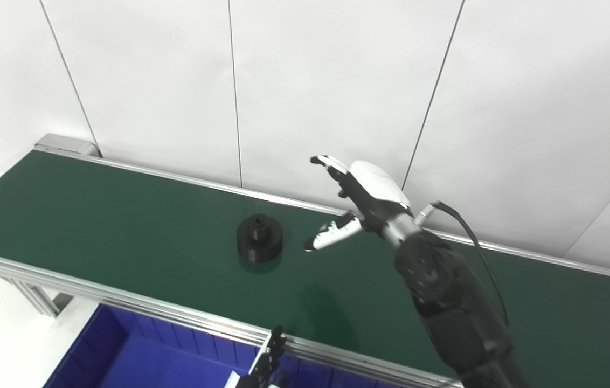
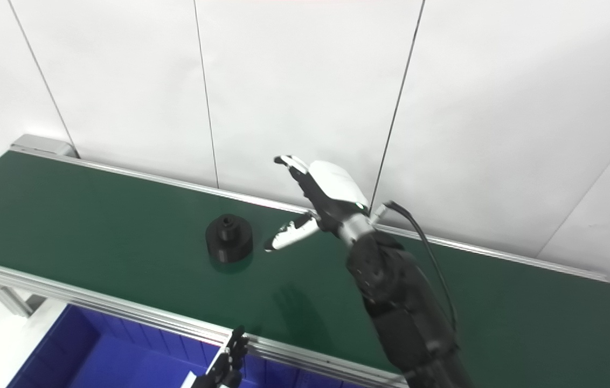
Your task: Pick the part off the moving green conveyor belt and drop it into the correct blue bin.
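Note:
A black round part with a raised hub stands on the green conveyor belt, left of centre; it also shows in the right eye view. My right hand hovers above the belt just right of the part, open, with the thumb pointing at the part and a small gap between them. It holds nothing. Only the fingertips of my left hand show at the bottom edge, over the belt's near rail, pointing up and apart with nothing in them. A blue bin sits below the belt's near edge.
An aluminium rail runs along the belt's near side and another along the far side against the white panel wall. A black cable loops off the right wrist. The belt frame's leg stands at the left.

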Tool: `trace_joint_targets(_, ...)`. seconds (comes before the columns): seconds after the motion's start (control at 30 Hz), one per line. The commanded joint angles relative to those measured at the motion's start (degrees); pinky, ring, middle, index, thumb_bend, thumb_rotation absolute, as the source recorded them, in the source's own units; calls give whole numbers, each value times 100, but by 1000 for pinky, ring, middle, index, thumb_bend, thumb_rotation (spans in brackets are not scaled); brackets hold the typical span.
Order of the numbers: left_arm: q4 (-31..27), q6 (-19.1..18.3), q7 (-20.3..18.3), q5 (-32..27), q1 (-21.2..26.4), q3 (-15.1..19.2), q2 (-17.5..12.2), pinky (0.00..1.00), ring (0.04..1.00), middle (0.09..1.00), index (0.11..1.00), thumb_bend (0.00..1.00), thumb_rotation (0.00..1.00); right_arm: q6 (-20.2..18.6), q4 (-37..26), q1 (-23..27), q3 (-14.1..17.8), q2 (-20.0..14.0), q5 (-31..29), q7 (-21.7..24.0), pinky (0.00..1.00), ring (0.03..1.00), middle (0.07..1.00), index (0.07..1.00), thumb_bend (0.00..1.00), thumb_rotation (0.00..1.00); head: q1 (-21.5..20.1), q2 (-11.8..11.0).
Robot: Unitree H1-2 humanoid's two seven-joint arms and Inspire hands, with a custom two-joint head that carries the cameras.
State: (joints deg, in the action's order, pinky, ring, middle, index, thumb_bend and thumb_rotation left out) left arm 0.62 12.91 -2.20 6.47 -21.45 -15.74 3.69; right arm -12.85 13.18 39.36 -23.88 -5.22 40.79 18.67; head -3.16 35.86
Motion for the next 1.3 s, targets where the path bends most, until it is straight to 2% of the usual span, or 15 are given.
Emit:
trace_joint_targets(0.0, -137, 287, 16, 23, -21, -98, 116, 970, 980, 987, 1000, 512, 920, -8, 145, 459, -144, 126, 130, -65, 623, 872, 968, 931, 1000, 217, 7, -5)
trace_joint_targets(0.07, -123, 314, 14, 17, -30, -119, 135, 972, 993, 998, 1000, 520, 924, 38, 336, 573, -260, 152, 178, -68, 602, 877, 972, 930, 1000, 211, 6, -4)
trace_joint_targets(0.3, -96, 366, 44, 70, -87, -216, 205, 991, 1000, 1000, 1000, 533, 930, 400, 1286, 1155, -1044, 174, 621, -99, 586, 886, 968, 916, 1000, 191, 38, -16)
trace_joint_targets(0.6, -182, 323, 79, 60, -145, -360, 389, 1000, 1000, 1000, 1000, 529, 880, 723, 2314, 1667, -1508, 306, 795, -234, 547, 837, 947, 887, 1000, 172, 106, -52)
trace_joint_targets(0.77, -218, 320, 110, 131, -195, -464, 477, 1000, 1000, 1000, 1000, 505, 850, 1047, 2934, 1775, -1805, 316, 988, -514, 540, 817, 935, 888, 1000, 181, 197, -78)
trace_joint_targets(0.93, -187, 444, 168, 142, -240, -516, 543, 1000, 1000, 1000, 1000, 498, 844, 1265, 3439, 1804, -1821, 336, 962, -772, 549, 816, 926, 876, 1000, 175, 278, -69)
trace_joint_targets(1.17, -254, 433, 192, 163, -276, -590, 574, 1000, 1000, 999, 1000, 490, 847, 1221, 3736, 1776, -1876, 416, 978, -715, 535, 792, 908, 876, 1000, 181, 339, -30)
trace_joint_targets(1.27, -300, 369, 185, 145, -297, -607, 592, 1000, 1000, 999, 1000, 508, 850, 1220, 3789, 1620, -1928, 457, 1020, -869, 529, 771, 884, 868, 1000, 181, 366, -18)
